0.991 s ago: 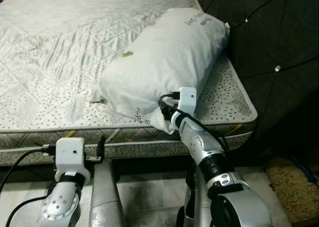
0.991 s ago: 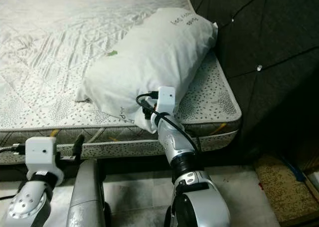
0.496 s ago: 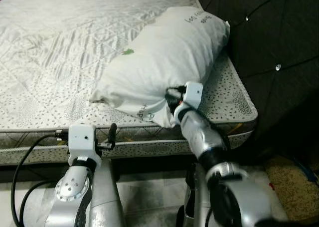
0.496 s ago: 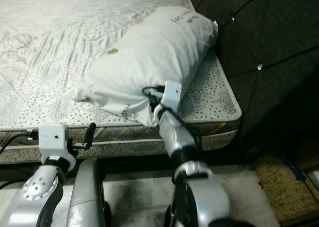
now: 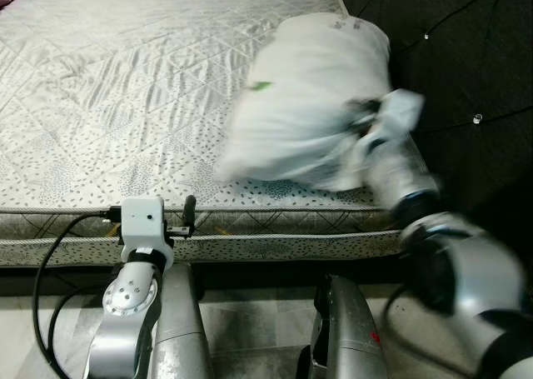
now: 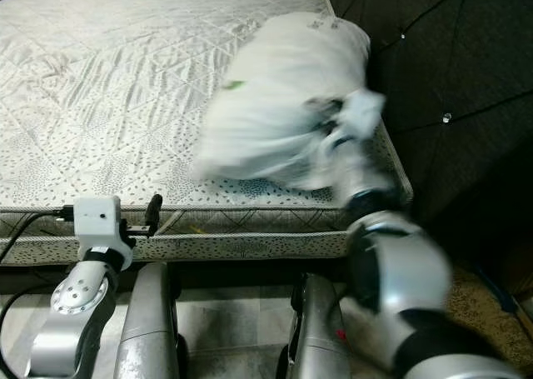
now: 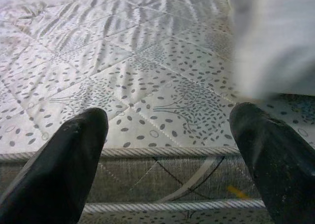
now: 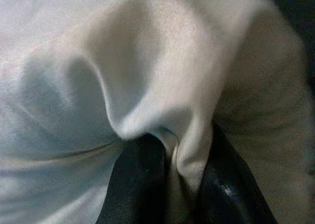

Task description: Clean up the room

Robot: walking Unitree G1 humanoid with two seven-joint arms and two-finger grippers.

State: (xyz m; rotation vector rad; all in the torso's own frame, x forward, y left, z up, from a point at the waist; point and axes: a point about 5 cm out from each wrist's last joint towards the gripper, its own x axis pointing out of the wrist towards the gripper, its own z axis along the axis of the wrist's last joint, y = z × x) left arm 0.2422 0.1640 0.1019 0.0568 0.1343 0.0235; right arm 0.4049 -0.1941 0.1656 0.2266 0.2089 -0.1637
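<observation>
A white pillow point(image 5: 308, 104) lies on the right side of the quilted mattress point(image 5: 125, 87), by the dark headboard, blurred with motion. My right gripper point(image 5: 362, 122) is at the pillow's near right end. In the right wrist view its black fingers point(image 8: 140, 184) are shut on a fold of the pillow's cloth point(image 8: 182, 150). My left gripper point(image 7: 170, 135) is open and holds nothing, hovering at the mattress's front edge point(image 7: 162, 152), left of the pillow point(image 7: 275, 37).
A dark tufted headboard point(image 5: 466, 54) rises right of the bed. The mattress side point(image 5: 275, 244) runs across in front of me. Grey tiled floor point(image 5: 241, 312) and my silver legs point(image 5: 346, 337) lie below.
My right arm has swung up and to the right with the pillow's end in its grip, and the pillow has bunched toward the headboard. My left gripper has moved forward to the mattress edge.
</observation>
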